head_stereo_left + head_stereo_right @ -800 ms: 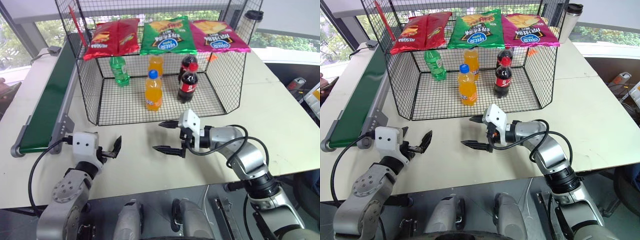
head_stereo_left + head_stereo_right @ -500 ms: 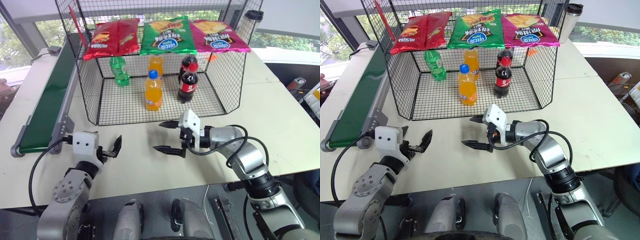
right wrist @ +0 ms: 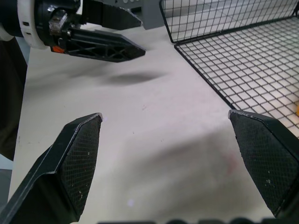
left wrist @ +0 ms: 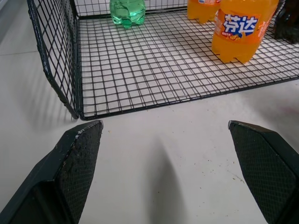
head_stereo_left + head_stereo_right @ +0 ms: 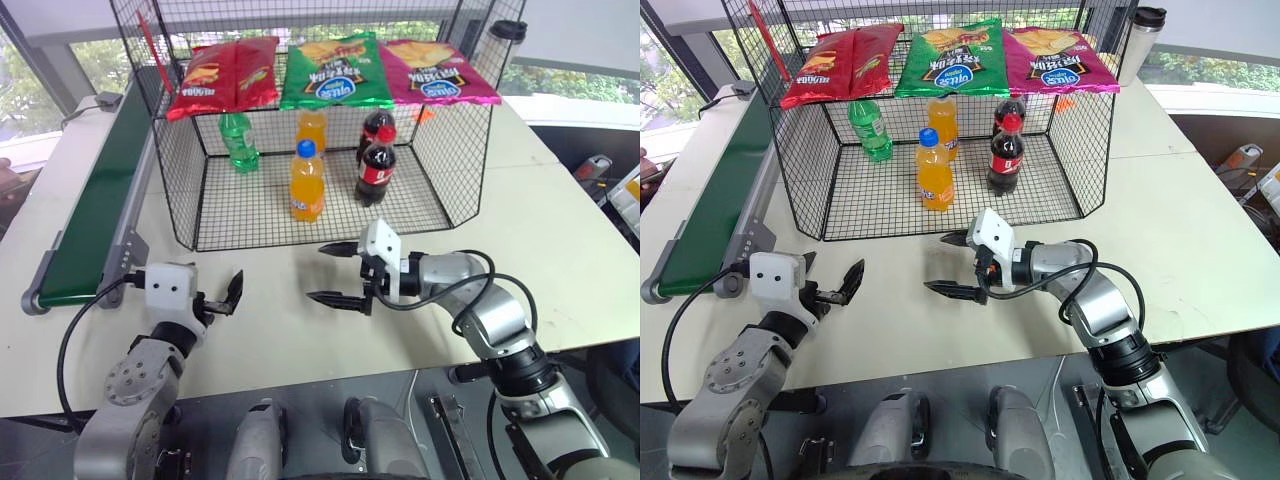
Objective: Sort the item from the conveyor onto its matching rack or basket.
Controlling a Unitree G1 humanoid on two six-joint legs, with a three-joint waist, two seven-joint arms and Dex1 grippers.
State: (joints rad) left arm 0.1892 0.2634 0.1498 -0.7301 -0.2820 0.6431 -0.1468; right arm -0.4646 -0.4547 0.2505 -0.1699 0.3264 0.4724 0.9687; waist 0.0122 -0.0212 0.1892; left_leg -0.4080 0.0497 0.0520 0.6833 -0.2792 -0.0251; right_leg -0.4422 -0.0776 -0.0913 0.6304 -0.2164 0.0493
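Observation:
The item is out of view. The conveyor [image 5: 95,200], a dark green belt in a grey frame, runs along the left of the table with nothing on its belt. The black wire basket [image 5: 445,185] stands at the back of the table, its open side facing me. My left gripper [image 5: 832,276] hovers open over bare table in front of the basket's left corner, fingers [image 4: 77,158] spread wide with nothing between them. My right gripper [image 5: 330,273] points left toward it, just in front of the basket, also open and empty, as the right wrist view [image 3: 163,158] shows.
Inside the basket stand a green bottle with a green cap [image 5: 238,140], two orange bottles [image 5: 306,182] and two cola bottles [image 5: 375,165]. Three chip bags [image 5: 335,70] lie on its upper tier. A dark-lidded tumbler [image 5: 507,35] stands behind the basket's right corner.

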